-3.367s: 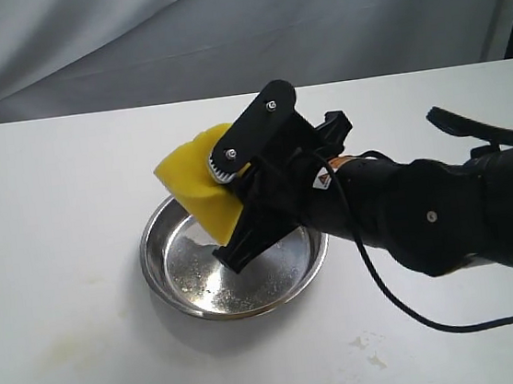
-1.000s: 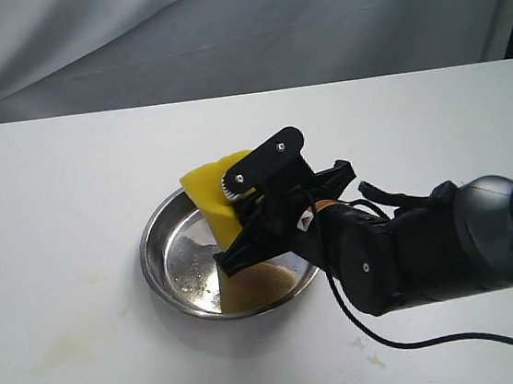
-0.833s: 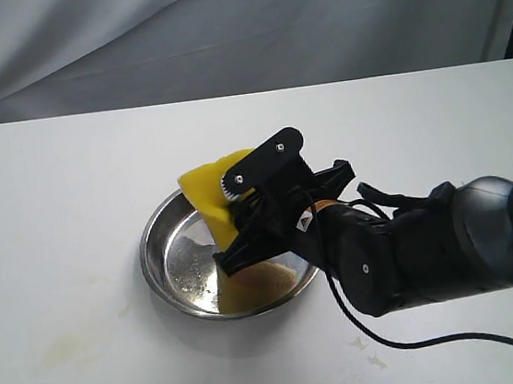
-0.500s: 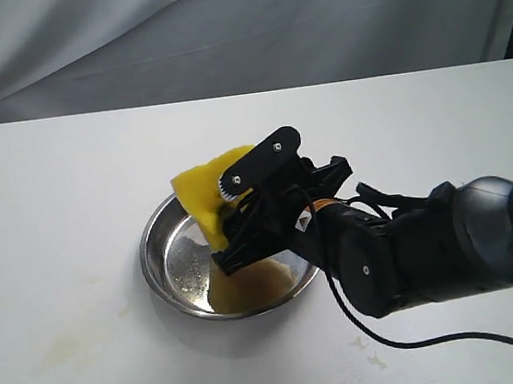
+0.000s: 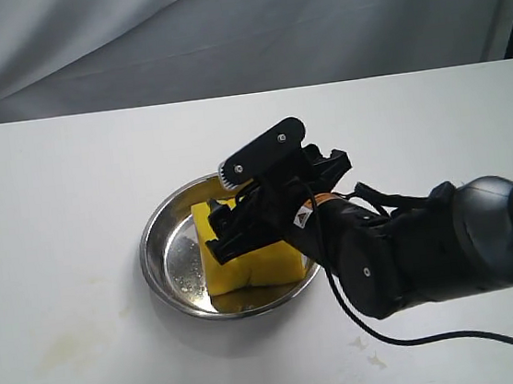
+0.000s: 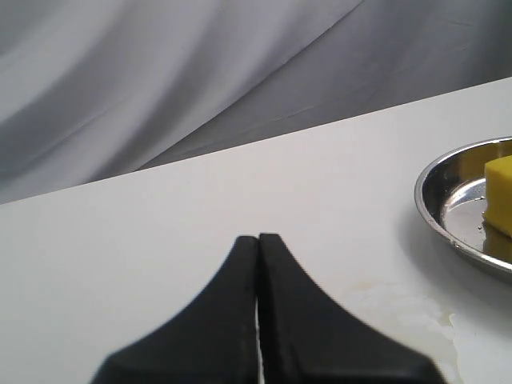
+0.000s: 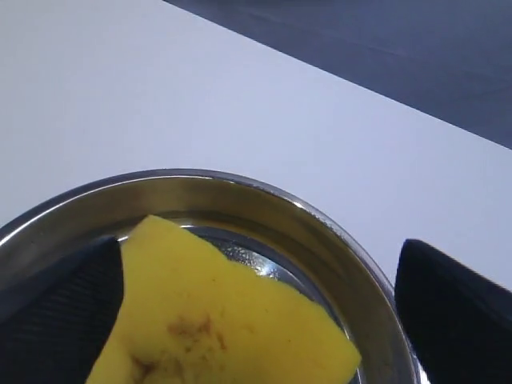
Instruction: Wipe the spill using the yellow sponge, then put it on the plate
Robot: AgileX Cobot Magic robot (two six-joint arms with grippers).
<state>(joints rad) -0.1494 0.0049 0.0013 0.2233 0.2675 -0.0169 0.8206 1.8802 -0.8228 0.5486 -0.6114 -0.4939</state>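
Note:
The yellow sponge (image 5: 246,265) lies in the steel plate (image 5: 158,259), its stained face up. My right gripper (image 5: 230,204) hangs just over it, open, its fingers spread wider than the sponge. In the right wrist view the sponge (image 7: 232,320) sits between the two black fingers (image 7: 64,312) on the plate (image 7: 336,232); one finger stands right beside its edge. My left gripper (image 6: 258,240) is shut on nothing, high over the table and apart from the plate (image 6: 448,232). Spill marks are in view on the table.
Faint yellowish marks (image 5: 66,348) stain the white table in front of the plate on the left. Small wet spots (image 5: 366,342) lie near the front edge. A grey cloth backdrop (image 5: 219,29) stands behind the table.
The right gripper's jaws have spread apart. The sponge, held tilted over the plate before, has dropped out of them and now lies in the plate.

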